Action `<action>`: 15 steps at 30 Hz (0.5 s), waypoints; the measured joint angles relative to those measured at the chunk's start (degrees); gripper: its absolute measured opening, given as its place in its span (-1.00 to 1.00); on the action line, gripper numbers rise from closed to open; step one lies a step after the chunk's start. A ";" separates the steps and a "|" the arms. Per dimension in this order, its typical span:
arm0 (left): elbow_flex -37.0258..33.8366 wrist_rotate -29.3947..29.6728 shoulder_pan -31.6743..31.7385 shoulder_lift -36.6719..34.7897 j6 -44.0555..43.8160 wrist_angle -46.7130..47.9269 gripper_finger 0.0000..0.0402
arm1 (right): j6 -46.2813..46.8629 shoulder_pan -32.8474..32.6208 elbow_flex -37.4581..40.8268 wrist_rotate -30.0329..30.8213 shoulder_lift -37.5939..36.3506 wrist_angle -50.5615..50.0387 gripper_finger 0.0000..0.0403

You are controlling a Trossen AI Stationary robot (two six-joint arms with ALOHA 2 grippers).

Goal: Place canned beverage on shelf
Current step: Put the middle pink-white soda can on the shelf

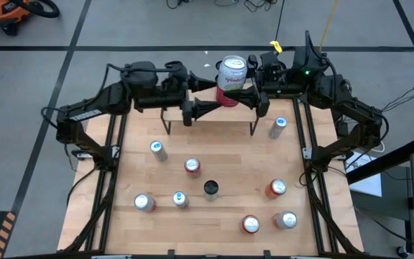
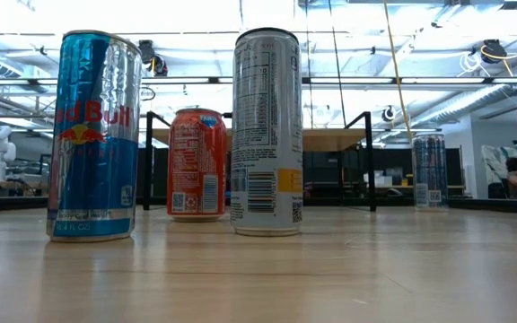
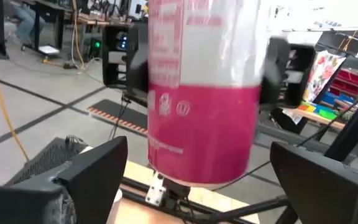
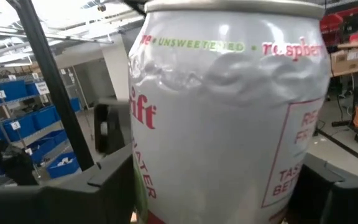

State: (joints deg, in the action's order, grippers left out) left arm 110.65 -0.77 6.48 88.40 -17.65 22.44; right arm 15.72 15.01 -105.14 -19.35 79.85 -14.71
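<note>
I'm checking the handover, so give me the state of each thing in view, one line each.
pink and white can: upright, lifted above the shelf, dented near its top
right gripper: shut on the can
left gripper: open, fingers clear of the can on both sides
shelf: standing, no can seen resting on it
other cans: upright, spread over the table

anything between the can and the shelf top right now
Nothing visible. The can is held in the right pincer above the shelf, whose top shows no other cans. The left pincer stands open beside it.
</note>
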 joint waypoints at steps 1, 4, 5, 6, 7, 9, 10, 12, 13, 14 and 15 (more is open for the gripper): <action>-0.02 0.25 0.09 -0.67 -0.06 0.69 0.98 | -0.05 -0.01 0.00 -0.04 0.00 -0.83 0.38; -0.02 1.72 0.51 -2.50 -0.08 0.79 0.98 | -0.56 -0.01 0.00 -0.01 0.00 -2.83 0.38; 0.08 2.29 0.84 -2.83 -0.06 0.82 0.98 | -0.97 0.01 0.00 0.00 0.00 -3.39 0.38; 0.42 2.47 1.14 -3.02 -0.04 0.94 0.98 | -1.55 -0.01 0.00 0.00 0.01 -4.16 0.38; 0.85 2.49 1.47 -3.13 -0.06 1.37 0.98 | -1.80 -0.01 -0.02 0.00 0.17 -4.55 0.38; 1.90 2.51 2.12 -3.11 -0.04 2.47 0.98 | -1.95 -0.01 -0.02 -0.02 0.58 -4.47 0.38; 2.38 2.38 2.42 -3.08 -0.03 2.77 0.98 | -2.15 -0.01 -0.02 0.01 0.85 -4.58 0.38; 3.19 0.74 3.34 -3.11 -0.02 2.76 0.98 | -2.94 -0.22 -0.02 -0.12 1.62 -4.60 0.38; 3.42 -0.17 3.73 -3.14 -0.03 2.77 0.98 | -3.07 -0.39 -0.02 -0.09 1.94 -4.65 0.38; 3.59 -0.94 4.00 -3.15 -0.02 2.85 0.98 | -3.14 -0.49 -0.02 -0.14 2.32 -4.85 0.38; 3.67 -1.81 4.32 -3.15 -0.03 3.15 0.98 | -3.14 -0.51 -0.02 -0.17 2.76 -4.93 0.38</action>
State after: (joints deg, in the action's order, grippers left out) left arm 114.32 -2.58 10.80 85.25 -17.68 25.59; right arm 12.58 14.50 -105.16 -19.53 82.61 -19.64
